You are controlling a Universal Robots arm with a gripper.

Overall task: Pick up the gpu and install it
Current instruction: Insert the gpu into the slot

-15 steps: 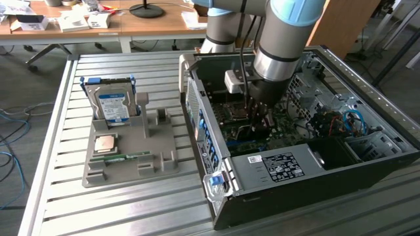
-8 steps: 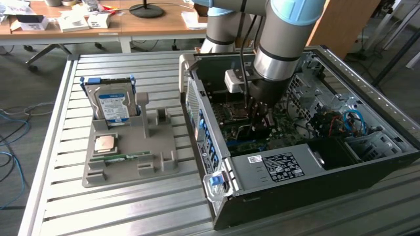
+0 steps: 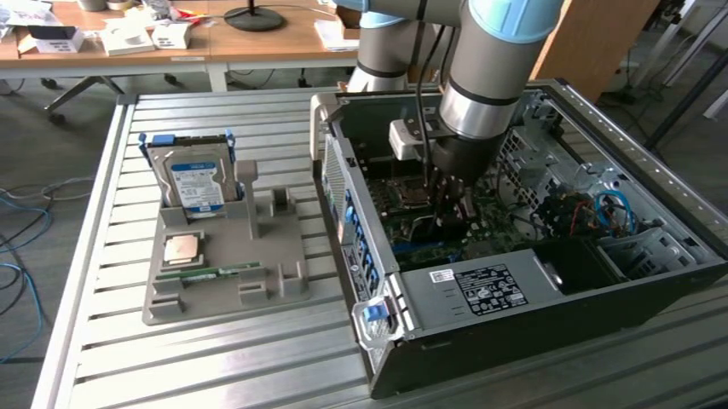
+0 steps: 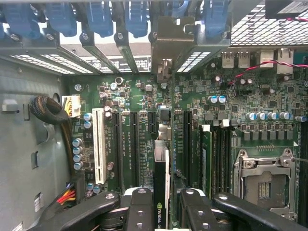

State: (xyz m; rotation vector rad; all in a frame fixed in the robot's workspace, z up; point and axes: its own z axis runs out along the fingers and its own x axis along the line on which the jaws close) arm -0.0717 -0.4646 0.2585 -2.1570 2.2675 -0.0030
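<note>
Little can be read. The gpu (image 4: 161, 192) carries a green logo mark on its black edge near the jaws; its letters read NVIDIA. The hard drive (image 3: 197, 181) has a blue label and the power supply (image 3: 492, 288) a black-and-white label, both illegible.

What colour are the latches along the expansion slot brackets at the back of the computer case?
Blue. The latches show best in the wrist view.
</note>
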